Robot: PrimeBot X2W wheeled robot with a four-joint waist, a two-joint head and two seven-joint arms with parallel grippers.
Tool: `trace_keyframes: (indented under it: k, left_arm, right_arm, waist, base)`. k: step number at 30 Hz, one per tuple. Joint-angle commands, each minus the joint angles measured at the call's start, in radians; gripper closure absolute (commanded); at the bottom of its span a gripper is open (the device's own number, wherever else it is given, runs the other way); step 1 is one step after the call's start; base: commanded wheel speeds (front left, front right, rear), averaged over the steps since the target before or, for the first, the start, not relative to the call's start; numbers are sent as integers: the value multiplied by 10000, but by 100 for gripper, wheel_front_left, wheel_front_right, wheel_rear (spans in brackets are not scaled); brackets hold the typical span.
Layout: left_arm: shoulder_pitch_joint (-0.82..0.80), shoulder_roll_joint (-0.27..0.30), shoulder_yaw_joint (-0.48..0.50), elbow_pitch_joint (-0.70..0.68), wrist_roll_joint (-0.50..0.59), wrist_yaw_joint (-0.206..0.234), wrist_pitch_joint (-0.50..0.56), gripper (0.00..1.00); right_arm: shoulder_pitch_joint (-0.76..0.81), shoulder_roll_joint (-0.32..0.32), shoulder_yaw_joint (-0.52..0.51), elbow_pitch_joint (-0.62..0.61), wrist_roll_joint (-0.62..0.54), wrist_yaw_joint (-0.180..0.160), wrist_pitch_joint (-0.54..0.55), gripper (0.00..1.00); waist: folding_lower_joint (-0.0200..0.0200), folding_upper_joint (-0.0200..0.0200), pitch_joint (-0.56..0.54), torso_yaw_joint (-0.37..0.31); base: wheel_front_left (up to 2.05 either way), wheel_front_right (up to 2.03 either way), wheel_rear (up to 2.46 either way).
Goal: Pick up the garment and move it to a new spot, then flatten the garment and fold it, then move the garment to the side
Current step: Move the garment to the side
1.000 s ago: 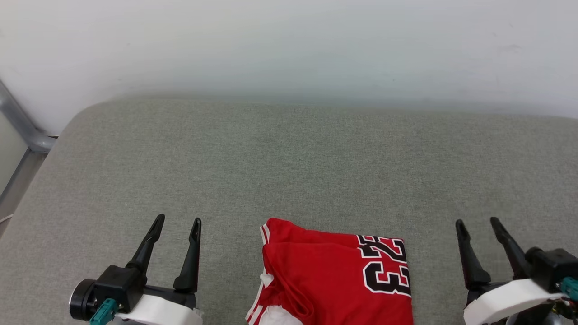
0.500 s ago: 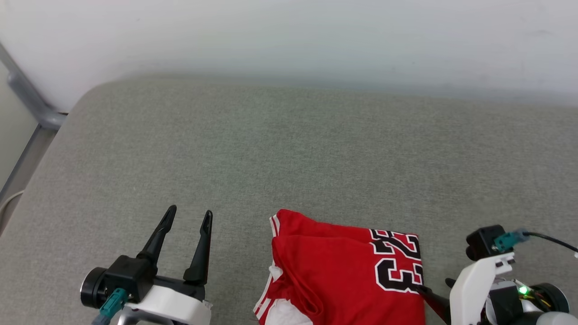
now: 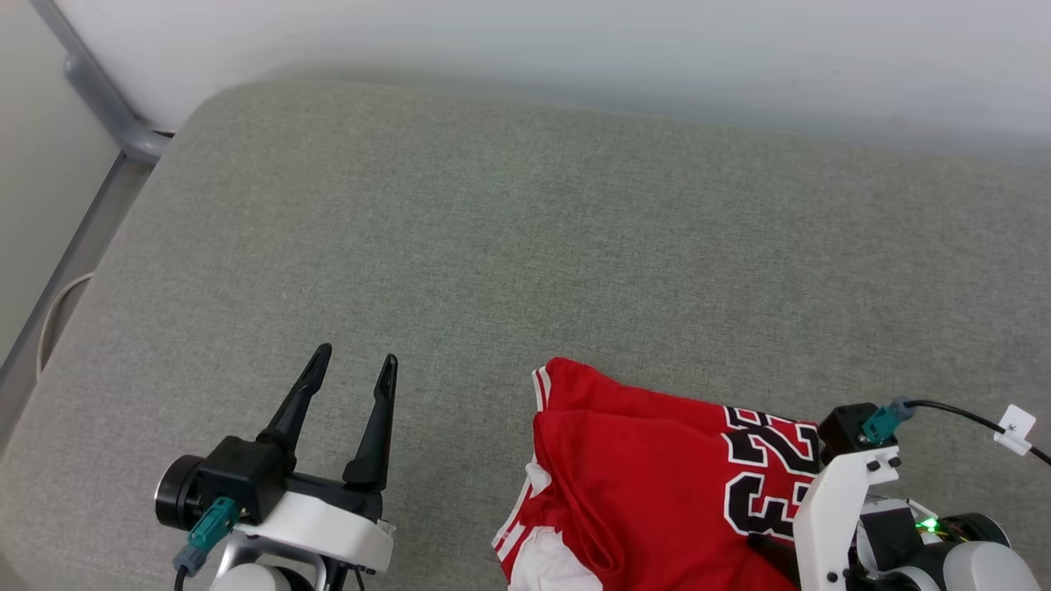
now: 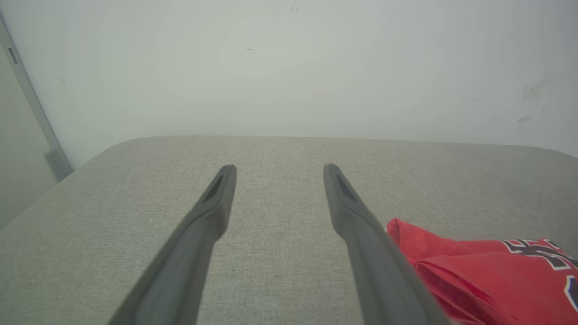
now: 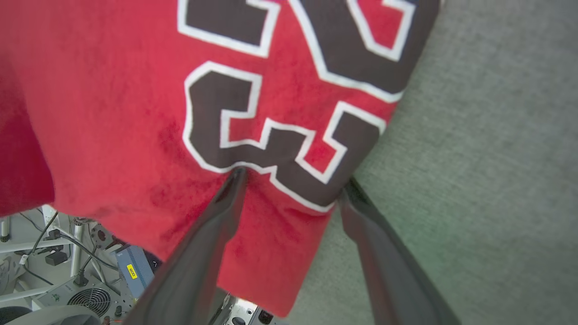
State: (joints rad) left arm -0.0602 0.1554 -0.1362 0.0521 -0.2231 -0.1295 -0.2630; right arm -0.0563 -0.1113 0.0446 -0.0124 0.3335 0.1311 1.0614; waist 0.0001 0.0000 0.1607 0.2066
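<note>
folded red garment lies at the near edge of the grey cushion, one corner overhanging. left gripper spread, empty, over bare cushion beside it. right gripper spread, straddling the numbered corner, nothing gripped. pale wall behind, metal rail far left.

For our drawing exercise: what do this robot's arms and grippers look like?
The left gripper and right gripper each have two long, tapering black fingers, a black base, white wrist shell and teal plug. The right arm's black cable carries a white tag.
</note>
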Motion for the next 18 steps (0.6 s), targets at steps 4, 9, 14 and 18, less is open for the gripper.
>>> trace_keyframes:
  k: [4, 9, 14, 18]
  left_arm:
    - [-242, 15, -44, -4, -16, -13, -22, 0]
    - [-307, -18, -69, 19, -35, -13, -22, 0]
    - [-325, -6, -94, 88, -65, -14, -22, 0]
    - [-252, 43, -109, 147, -78, -14, -22, 0]
  right_arm:
    - [-48, 142, 406, 754, -200, -7, -107, 0]
    - [77, 172, 853, 1535, -240, -7, -215, 55]
    - [-136, -133, 1179, 1753, -176, -8, -697, 100]
    - [-534, -538, 1416, 1598, -210, -14, -1301, 100]
  waist:
    - [-1, 0, 231, 184]
    - [-1, 0, 305, 211]
    - [-1, 0, 276, 157]
    - [-1, 0, 99, 40]
  base:
    - [0, 0, 0]
    - [0, 0, 0]
    - [0, 0, 0]
    - [0, 0, 0]
